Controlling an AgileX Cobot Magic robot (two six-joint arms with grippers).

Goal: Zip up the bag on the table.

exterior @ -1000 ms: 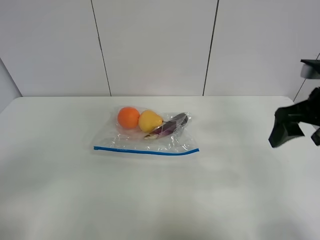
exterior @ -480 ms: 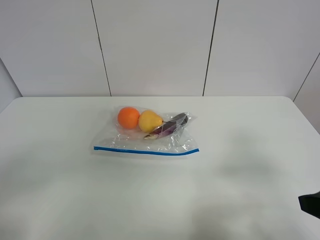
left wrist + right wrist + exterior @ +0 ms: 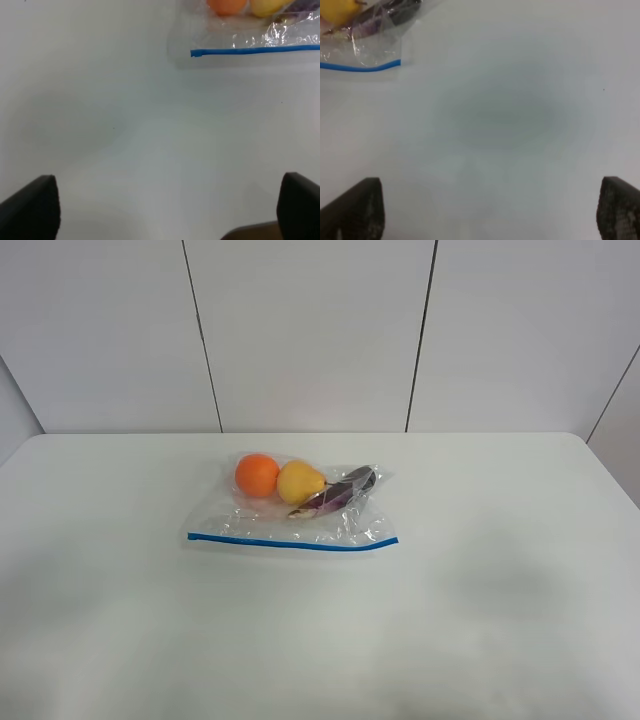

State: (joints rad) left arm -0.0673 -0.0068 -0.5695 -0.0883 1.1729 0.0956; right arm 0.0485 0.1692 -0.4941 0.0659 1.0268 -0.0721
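Exterior high view: the right arm has been withdrawn from sight, both grippers (image 3: 165, 210) (image 3: 485, 210) are spread, the bag (image 3: 295, 508) is left untouched.

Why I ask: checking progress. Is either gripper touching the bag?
Apart. Both wrist views show bare table between the open fingers and the bag.

In the left wrist view the bag (image 3: 255, 30) is cut off by the frame edge: only slivers of the orange (image 3: 227, 5) and the pear (image 3: 270, 5) show. The left claw (image 3: 167, 210) shows only two dark fingertips at the corners. In the right wrist view the bag (image 3: 362, 40) is likewise cropped, and the right claw (image 3: 487, 210) shows only blurred tips.
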